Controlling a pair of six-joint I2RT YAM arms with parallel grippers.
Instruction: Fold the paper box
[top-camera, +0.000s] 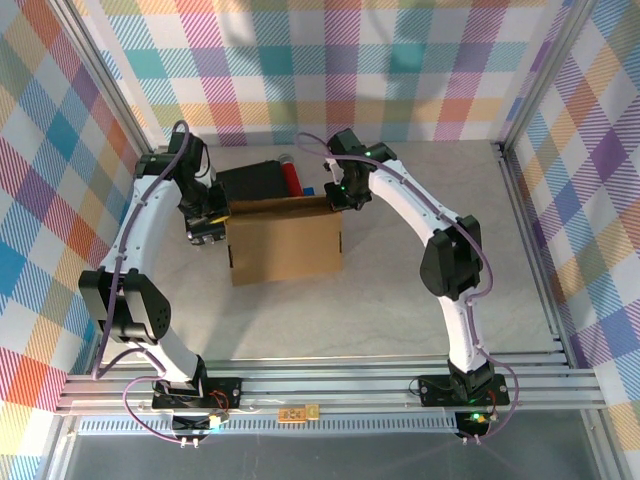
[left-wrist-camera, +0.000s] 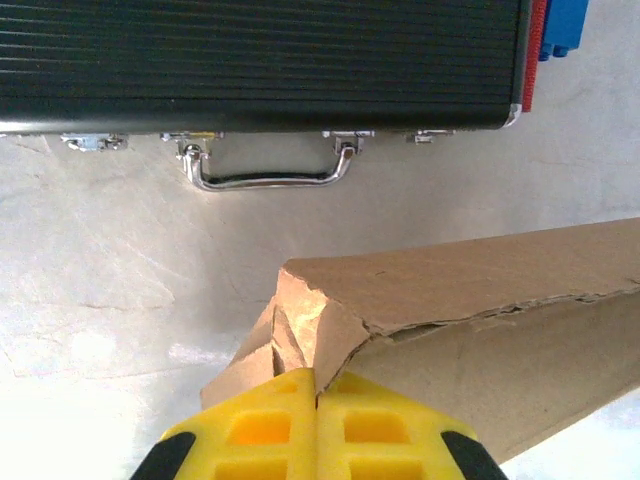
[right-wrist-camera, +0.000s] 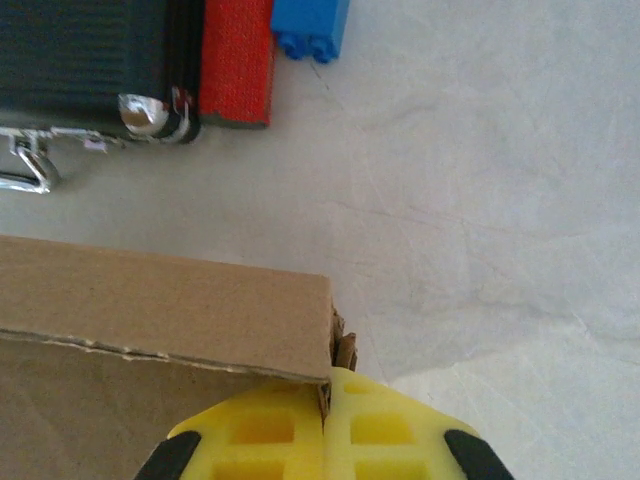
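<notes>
From above, the paper box (top-camera: 286, 246) sits at the centre of the frame on the pale worktop (top-camera: 400, 290), a brown slab with an opening along its far edge, where a strip of its inside can be seen. The left pincer (top-camera: 222, 225) meets the box at its upper left corner and the right pincer (top-camera: 338, 203) at its upper right corner. Just above the box lies a black case (top-camera: 258, 182), with a red cylinder (top-camera: 291, 178) against its right end and a blue brick (top-camera: 310, 188) beside that.

The left wrist view adds close detail. At the bottom centre the yellow fingers (left-wrist-camera: 260, 430) are pressed together on a crumpled, torn corner of the box (left-wrist-camera: 480, 300), whose top panel runs off to the right with a ragged seam along its edge. Across the top of the frame the case (left-wrist-camera: 260, 60) is closed, with a chrome handle (left-wrist-camera: 270, 178) and small latches on its near side.

The right wrist view shows the opposite corner. The yellow fingers (right-wrist-camera: 265, 430) close at the bottom centre, with the box's (right-wrist-camera: 150, 300) corrugated edge caught in the seam between them. In the upper left are the case's corner, a latch (right-wrist-camera: 150, 115), the red cylinder (right-wrist-camera: 237, 60) and the studded blue brick (right-wrist-camera: 310, 25).
</notes>
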